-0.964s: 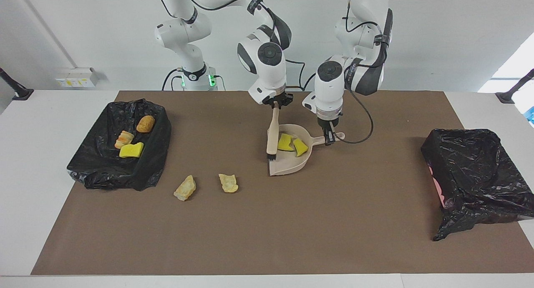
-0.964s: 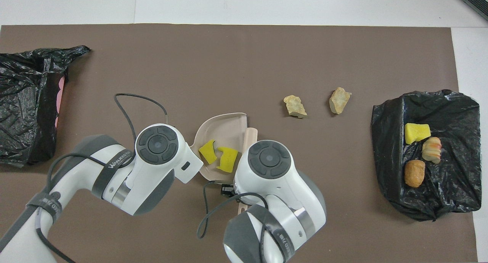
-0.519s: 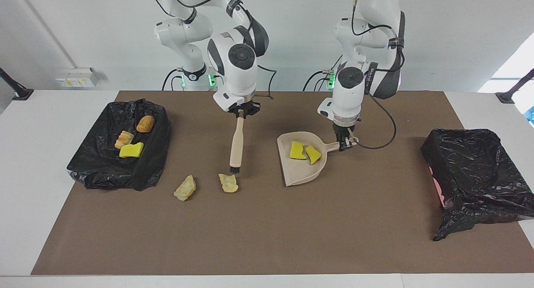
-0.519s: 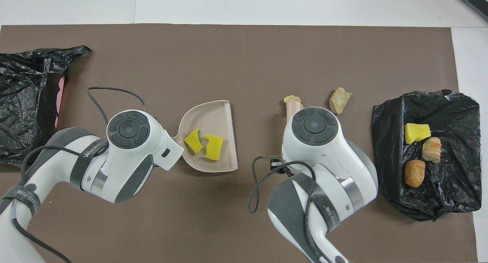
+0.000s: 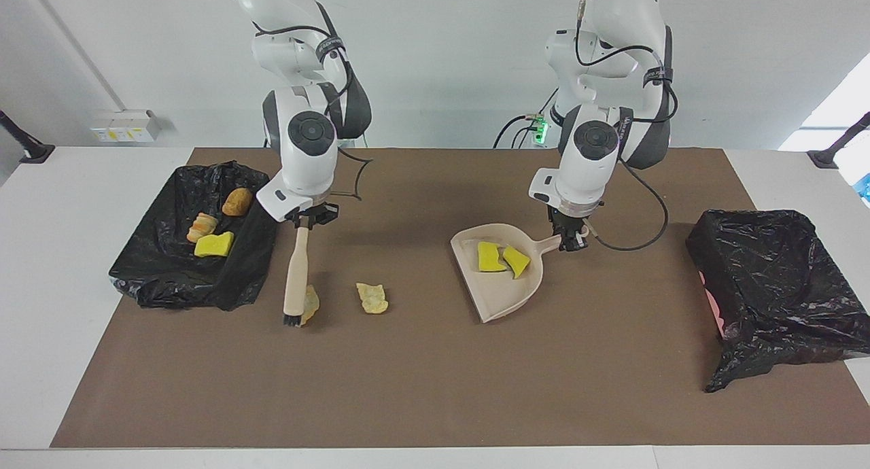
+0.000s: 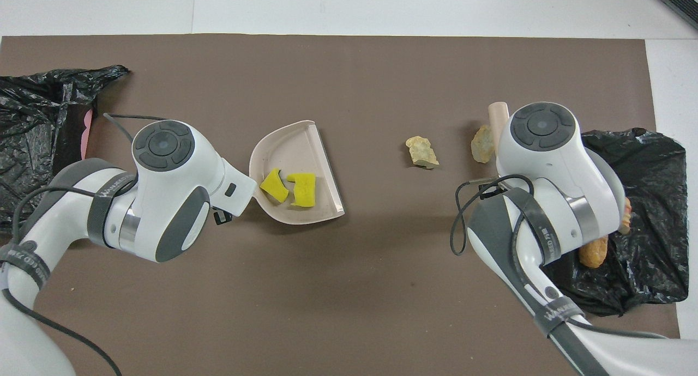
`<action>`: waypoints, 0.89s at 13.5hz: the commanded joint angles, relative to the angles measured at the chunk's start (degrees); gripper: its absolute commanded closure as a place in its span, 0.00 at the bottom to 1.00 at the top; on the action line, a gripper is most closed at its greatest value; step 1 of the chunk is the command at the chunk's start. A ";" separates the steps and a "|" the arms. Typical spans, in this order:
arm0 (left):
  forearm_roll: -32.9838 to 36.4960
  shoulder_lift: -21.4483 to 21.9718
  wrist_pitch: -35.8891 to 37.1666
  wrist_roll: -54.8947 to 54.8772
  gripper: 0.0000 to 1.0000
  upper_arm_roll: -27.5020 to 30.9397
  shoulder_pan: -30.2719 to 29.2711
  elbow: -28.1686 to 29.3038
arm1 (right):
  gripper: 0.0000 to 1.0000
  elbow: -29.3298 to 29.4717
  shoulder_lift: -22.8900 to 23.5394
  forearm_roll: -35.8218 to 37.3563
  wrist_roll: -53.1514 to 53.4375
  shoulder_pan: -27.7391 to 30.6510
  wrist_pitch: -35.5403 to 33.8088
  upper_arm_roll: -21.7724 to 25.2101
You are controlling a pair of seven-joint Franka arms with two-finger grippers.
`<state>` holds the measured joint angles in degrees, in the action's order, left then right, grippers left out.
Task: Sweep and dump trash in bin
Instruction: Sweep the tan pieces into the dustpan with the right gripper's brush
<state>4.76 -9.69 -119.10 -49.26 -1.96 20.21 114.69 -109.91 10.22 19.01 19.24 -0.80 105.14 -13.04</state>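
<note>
Even, bright, diffuse indoor light from above; soft short shadows under arms on brown mat (image 5: 421, 387); brighter daylight patch at wall edge toward left arm's end in facing view; faint sheen on black bin liners (image 5: 781, 279); both views sharp, no motion blur; slight edge distortion on overhead view.

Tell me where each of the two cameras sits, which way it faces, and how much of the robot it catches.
Facing view: high across the table, looking at the robots; both arms show in part, cut off by the top edge, right gripper holding the brush, left gripper holding the dustpan.
Overhead view: above the robots' end, looking steeply down and forward; only forearms and wrists show.
Shared: dustpan with two yellow sponge chunks, two tan lumps, both black bags, half a turn apart.
</note>
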 commanded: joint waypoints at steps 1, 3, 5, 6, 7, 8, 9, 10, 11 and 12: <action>-0.54 -0.59 2.29 5.99 1.00 0.38 2.72 -1.49 | 1.00 2.24 3.65 2.08 -4.90 3.16 2.26 -0.85; 0.08 -0.50 4.65 7.16 1.00 0.46 3.78 -1.84 | 1.00 2.33 5.33 4.10 -5.36 4.32 3.41 -0.85; 0.43 -0.50 5.80 8.12 1.00 0.47 4.57 -1.75 | 1.00 2.51 6.56 4.73 -5.44 4.32 4.89 -0.94; 1.91 -0.50 5.98 8.21 1.00 0.38 5.18 -1.75 | 1.00 2.51 6.83 4.29 -5.53 4.32 5.16 -1.02; 2.53 -0.41 6.07 8.13 1.00 0.29 5.28 -1.66 | 1.00 2.51 6.92 3.94 -5.62 3.62 5.08 -1.11; 2.54 -0.33 6.07 8.04 1.00 0.29 5.28 -1.49 | 1.00 2.51 6.92 3.58 -5.62 3.27 4.82 -1.55; 2.54 -0.32 5.81 8.04 1.00 0.20 5.28 -1.49 | 1.00 2.51 6.92 2.01 -5.88 2.57 4.73 -2.07; 2.54 -0.24 5.55 8.04 1.00 0.20 5.28 -1.31 | 1.00 2.42 6.92 -0.87 -6.41 1.86 5.16 -2.43; 2.54 -0.15 5.37 7.95 1.00 0.20 5.28 -1.05 | 1.00 2.42 6.92 -3.95 -6.67 0.55 5.25 -2.52; 2.54 -0.06 5.11 7.95 1.00 0.12 5.28 -0.79 | 1.00 2.51 6.92 -6.41 -6.68 -1.46 5.26 -2.52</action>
<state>6.21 -9.96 -114.55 -42.06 -2.19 24.80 114.25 -108.27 16.65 16.87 15.02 0.01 110.19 -15.22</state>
